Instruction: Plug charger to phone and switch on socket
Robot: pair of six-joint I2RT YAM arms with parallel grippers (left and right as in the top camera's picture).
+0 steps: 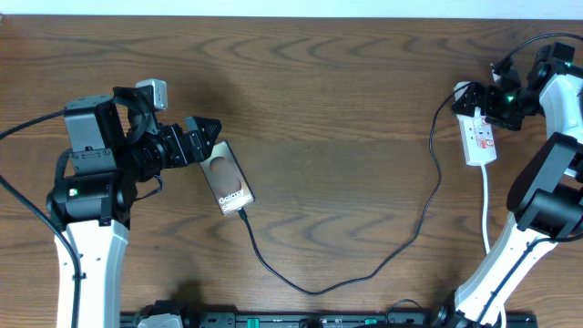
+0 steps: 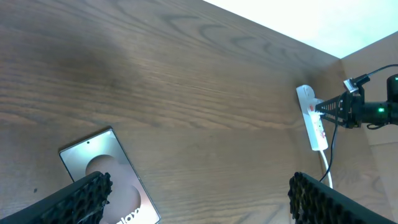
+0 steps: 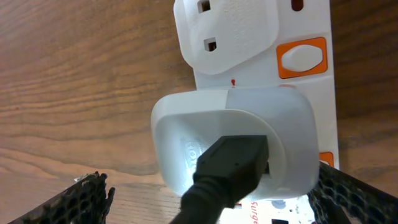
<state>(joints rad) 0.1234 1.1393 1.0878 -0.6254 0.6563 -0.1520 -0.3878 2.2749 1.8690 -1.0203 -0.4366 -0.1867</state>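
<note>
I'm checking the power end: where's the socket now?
In the overhead view the socket lies at the far right of the table, the open right end effector at its far end, well away from the phone on the left.

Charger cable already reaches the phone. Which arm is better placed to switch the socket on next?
Right. The right gripper, open, hovers directly over the socket, an orange switch close in its wrist view. The left gripper, also open, is by the phone, across the table.
</note>
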